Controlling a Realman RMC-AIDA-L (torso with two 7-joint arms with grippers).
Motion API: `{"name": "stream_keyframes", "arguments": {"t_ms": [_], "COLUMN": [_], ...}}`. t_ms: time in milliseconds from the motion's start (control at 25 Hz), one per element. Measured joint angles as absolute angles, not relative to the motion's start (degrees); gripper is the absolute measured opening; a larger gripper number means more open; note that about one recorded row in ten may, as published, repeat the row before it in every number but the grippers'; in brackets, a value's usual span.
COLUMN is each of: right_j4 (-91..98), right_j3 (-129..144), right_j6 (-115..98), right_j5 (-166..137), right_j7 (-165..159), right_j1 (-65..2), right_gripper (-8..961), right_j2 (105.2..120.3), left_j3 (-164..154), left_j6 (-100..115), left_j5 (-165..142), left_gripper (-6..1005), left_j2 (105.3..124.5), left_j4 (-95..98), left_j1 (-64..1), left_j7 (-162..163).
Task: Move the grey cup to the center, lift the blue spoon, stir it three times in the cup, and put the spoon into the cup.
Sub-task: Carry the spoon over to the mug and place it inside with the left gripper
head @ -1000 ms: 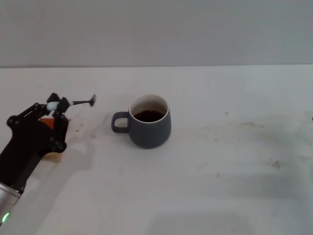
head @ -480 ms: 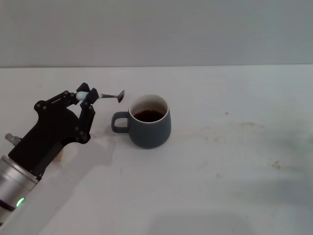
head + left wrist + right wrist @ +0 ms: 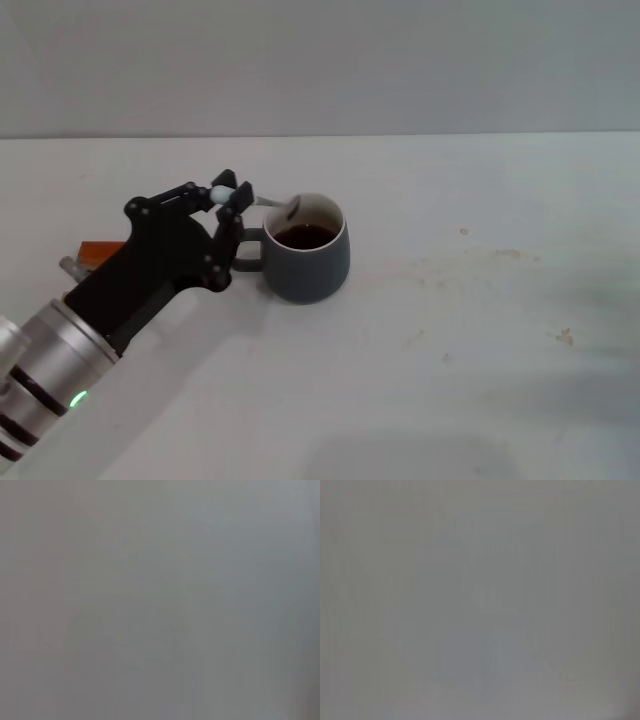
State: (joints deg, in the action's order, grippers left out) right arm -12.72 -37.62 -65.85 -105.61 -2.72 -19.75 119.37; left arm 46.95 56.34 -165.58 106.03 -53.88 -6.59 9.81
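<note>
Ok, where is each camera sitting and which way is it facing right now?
Head view: on the robot's head, looking forward and down at the white table; left gripper holds the blue spoon over the grey cup.
Left wrist view: a blank grey field.
Right wrist view: the same; no shared object.

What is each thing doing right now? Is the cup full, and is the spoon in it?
Dark slate-grey ceramic cup: upright on the table, dark brown liquid inside, not full to the rim.
Small blue-handled metal spoon: held in the air, roughly level, its bowl at the cup's rim, not seen dipping in.
Left gripper: shut on the spoon's handle, beside the cup's handle.
Orange wooden block: lying on the table, partly hidden behind the arm.
Right gripper: not visible.
</note>
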Motion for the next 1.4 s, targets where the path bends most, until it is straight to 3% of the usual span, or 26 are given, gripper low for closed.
{"name": "stream_keyframes", "arguments": {"t_ms": [320, 680, 1400], "right_j4": [-12.4, -12.4, -12.5], "right_j3": [-37.6, -37.5, -37.1], "right_j6": [-66.0, -66.4, -67.1], "right_j5": [-105.6, -105.6, -105.6], "right_j7": [-2.7, -2.7, -2.7], "right_j1": [-19.4, -18.9, -18.5], "right_gripper": [-2, -2, -2], "right_j2": [119.35, 119.35, 119.35], "left_j3": [46.2, 47.0, 46.3], "left_j6": [51.8, 46.7, 45.5], "left_j5": [-165.6, -165.6, -165.6], "left_gripper": [143, 144, 144], "left_j2": [106.26, 108.49, 110.47], "left_j4": [-54.3, -52.0, -47.8], "left_j1": [-8.3, -10.5, -16.2], "left_j7": [9.4, 6.6, 6.6]}}
